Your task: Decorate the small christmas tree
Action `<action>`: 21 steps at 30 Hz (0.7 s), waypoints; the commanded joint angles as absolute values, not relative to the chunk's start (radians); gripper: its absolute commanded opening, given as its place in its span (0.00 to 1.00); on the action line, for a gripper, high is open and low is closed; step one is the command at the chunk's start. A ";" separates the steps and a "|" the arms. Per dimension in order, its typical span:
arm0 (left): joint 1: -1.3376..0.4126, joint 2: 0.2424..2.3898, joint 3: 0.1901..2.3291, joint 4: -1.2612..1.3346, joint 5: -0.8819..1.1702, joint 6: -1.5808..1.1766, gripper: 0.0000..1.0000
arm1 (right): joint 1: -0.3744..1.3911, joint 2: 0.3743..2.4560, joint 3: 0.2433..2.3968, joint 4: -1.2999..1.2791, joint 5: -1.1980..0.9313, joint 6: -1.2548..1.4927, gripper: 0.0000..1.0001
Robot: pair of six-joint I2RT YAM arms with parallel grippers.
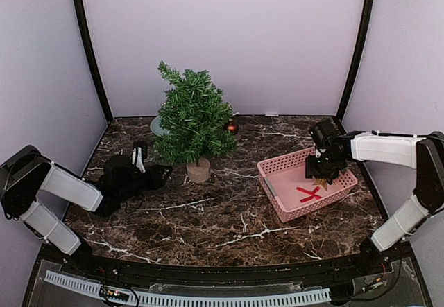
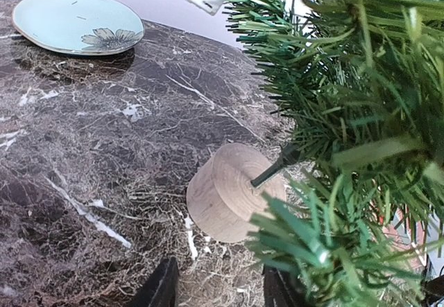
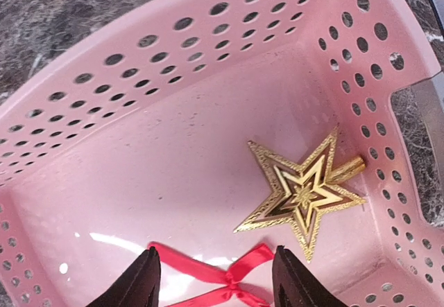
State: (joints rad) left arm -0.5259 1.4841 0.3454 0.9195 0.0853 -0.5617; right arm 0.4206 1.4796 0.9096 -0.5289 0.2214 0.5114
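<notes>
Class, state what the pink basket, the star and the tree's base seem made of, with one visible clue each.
Basket: likely moulded plastic, glossy, with regular round holes. Star: gold glittery finish; plastic or metal, unclear. Tree base: seemingly bare pale wood, faint grain lines.

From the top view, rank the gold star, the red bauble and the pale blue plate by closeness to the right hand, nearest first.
1. Gold star: in the pink basket, right under the right hand.
2. Red bauble: on the small christmas tree, right side.
3. Pale blue plate: behind the tree, on its left.
</notes>
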 commanded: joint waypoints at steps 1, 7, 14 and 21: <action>-0.522 1.448 0.372 0.882 0.083 -0.510 0.43 | 0.362 1.548 0.969 -0.547 0.263 0.428 0.55; -0.522 1.438 0.377 0.872 0.068 -0.496 0.43 | 0.279 1.611 0.955 -0.503 0.166 0.429 0.65; -0.522 1.463 0.400 0.875 0.075 -0.491 0.43 | 0.243 1.709 0.974 -0.418 -0.098 0.449 0.64; -0.521 1.493 0.416 0.882 0.081 -0.489 0.43 | 0.276 1.745 1.034 -0.335 -0.314 0.332 0.57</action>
State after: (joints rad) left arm -0.5259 1.4792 0.3935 0.8734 0.0807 -0.5049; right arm 0.2474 1.7164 0.9855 -0.3897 -0.1520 0.4191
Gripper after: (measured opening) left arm 0.434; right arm 0.582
